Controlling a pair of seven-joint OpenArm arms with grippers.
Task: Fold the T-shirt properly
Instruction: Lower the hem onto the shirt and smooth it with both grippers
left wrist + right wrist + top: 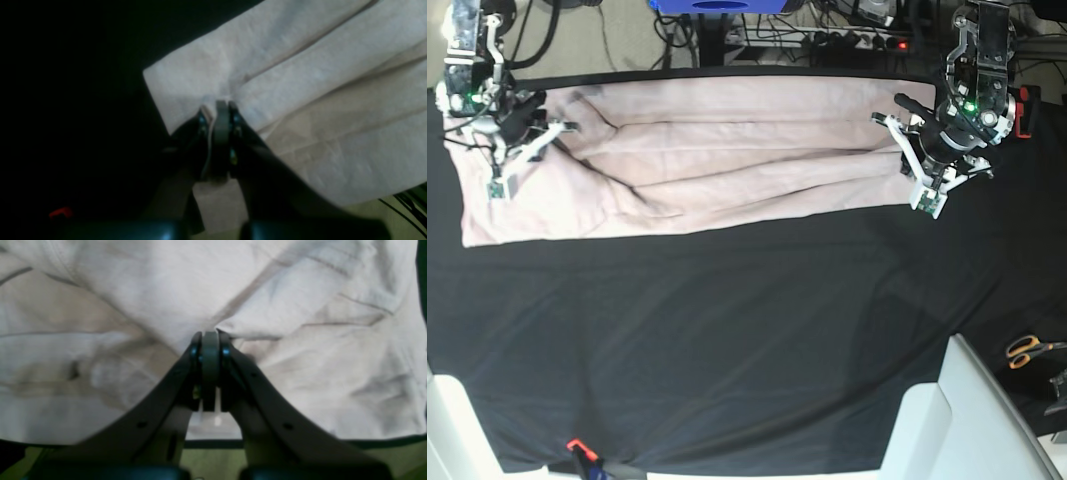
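The pale pink T-shirt (717,160) lies stretched out in a long band across the far part of the black table cloth (727,340), with lengthwise folds. My left gripper (218,108) is shut on the shirt's (300,83) end edge; in the base view it (911,145) is at the shirt's right end. My right gripper (210,338) is shut on a pinch of the shirt (133,290); in the base view it (529,135) is at the shirt's left end. Both pinched ends look slightly raised. The collar is not visible.
Orange-handled scissors (1027,348) lie at the right edge. A white surface (947,420) stands at the near right corner. A red clamp (577,445) grips the cloth's near edge. Cables and a power strip (857,38) lie behind the table.
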